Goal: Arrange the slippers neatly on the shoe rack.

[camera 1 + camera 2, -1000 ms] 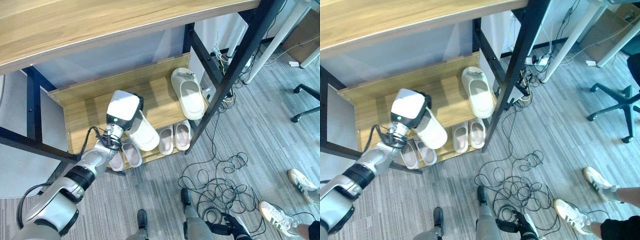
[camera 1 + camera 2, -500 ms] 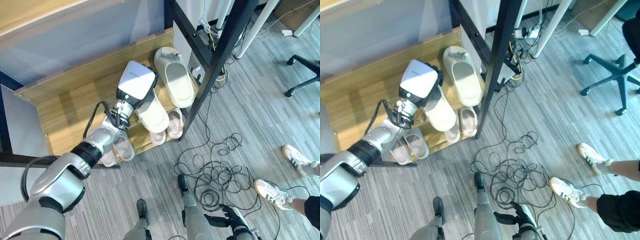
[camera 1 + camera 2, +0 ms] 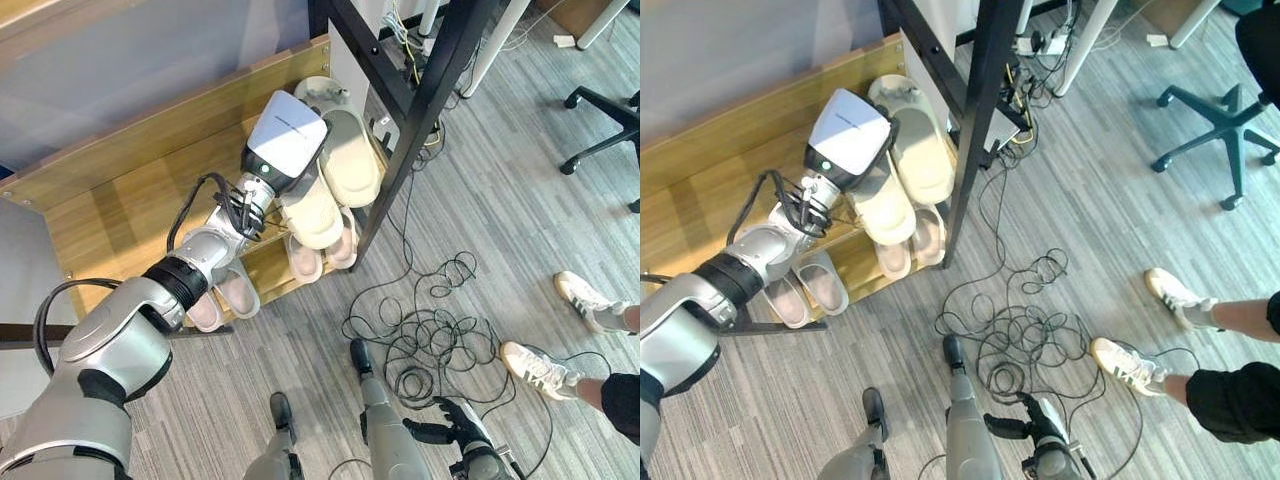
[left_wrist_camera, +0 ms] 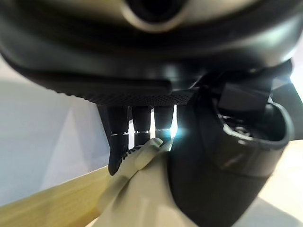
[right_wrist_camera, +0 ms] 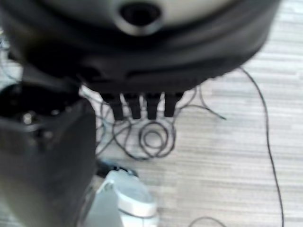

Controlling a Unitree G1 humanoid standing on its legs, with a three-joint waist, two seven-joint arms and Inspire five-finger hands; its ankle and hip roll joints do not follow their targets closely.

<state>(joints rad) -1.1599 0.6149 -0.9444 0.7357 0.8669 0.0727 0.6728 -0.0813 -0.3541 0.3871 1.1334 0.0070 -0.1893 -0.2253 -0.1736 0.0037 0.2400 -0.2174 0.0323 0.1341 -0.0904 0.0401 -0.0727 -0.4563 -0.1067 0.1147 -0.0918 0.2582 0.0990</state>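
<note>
We see the left hand (image 4: 142,130) with its fingers curled round a cream slipper (image 3: 312,212), holding it over the wooden shoe rack (image 3: 120,205) just beside a second cream slipper (image 3: 350,158) lying on the shelf. Two smaller pairs (image 3: 318,258) sit on the lower shelf. The right hand (image 5: 142,101) hangs over the floor, fingers straight and relaxed.

The left hand (image 3: 865,150), under its white wrist block, holds a cream slipper (image 3: 883,208) over the wooden shoe rack (image 3: 730,190), just beside a second cream slipper (image 3: 917,152) lying on the shelf. Two pairs of smaller pale slippers (image 3: 805,290) sit on the lower shelf. On the floor (image 3: 1100,250), a tangle of black cables (image 3: 1025,330) lies near a person's white shoes (image 3: 1125,362), with an office chair base (image 3: 1225,135) beyond.
</note>
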